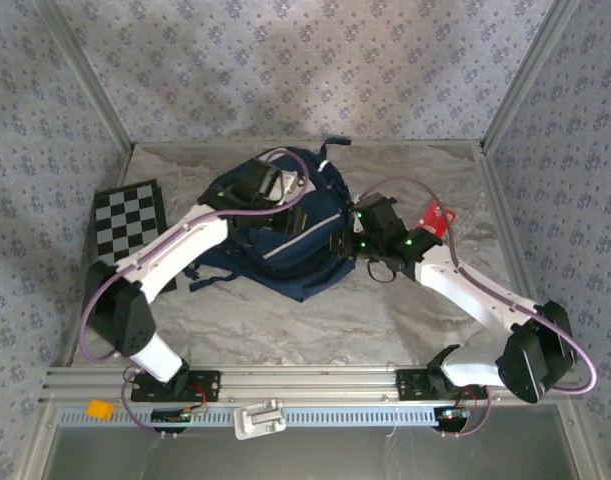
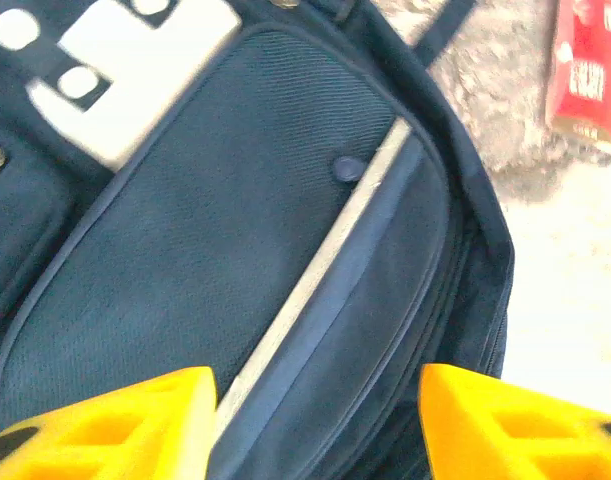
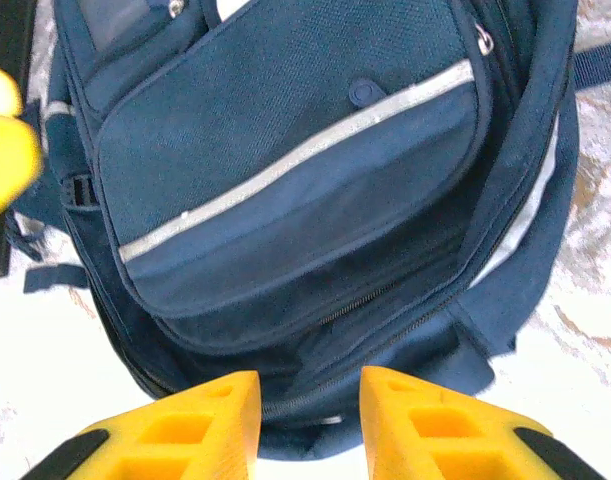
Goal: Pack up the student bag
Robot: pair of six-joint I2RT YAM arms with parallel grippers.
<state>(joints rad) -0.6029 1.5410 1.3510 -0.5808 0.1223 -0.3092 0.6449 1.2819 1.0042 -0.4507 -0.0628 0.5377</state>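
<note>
Okay, the student bag (image 1: 290, 235) lies flat in the middle of the tabletop (image 1: 315, 330). Its front pocket faces up, its carry loop points at the far wall and its base points toward the arm mounts, so both arms can reach it from their own side. The left gripper (image 2: 315, 425) hovers over the upper front. Its jaws are spread wide with nothing between them, only the pocket fabric and the light stripe (image 2: 315, 270) showing through the gap, and the white patch (image 2: 125, 70) sits just beyond. The right gripper (image 3: 310, 415) sits at the bag's right flank, low by the seam and zip lines. Its jaws are parted more narrowly and pinch nothing, with bag edge visible in the gap. I can't tell whether either touches the cloth. My read is that neither arm has a hold and the two are bracketing the bag, probably one to steady it and one to work a zip. Whether the main compartment is open I cannot tell; the front pocket looks shut. A red packet (image 1: 435, 220) lies on the tabletop just right of the bag, beside the right forearm, and is likely something to go in. A checkerboard (image 1: 133, 225) sits at the left edge, close beside the bag's straps. The soft fabric will sag and shift when pulled, so a one-arm tug on a zip risks dragging the whole bag. Packing looks early, with nothing visibly inside.
</note>
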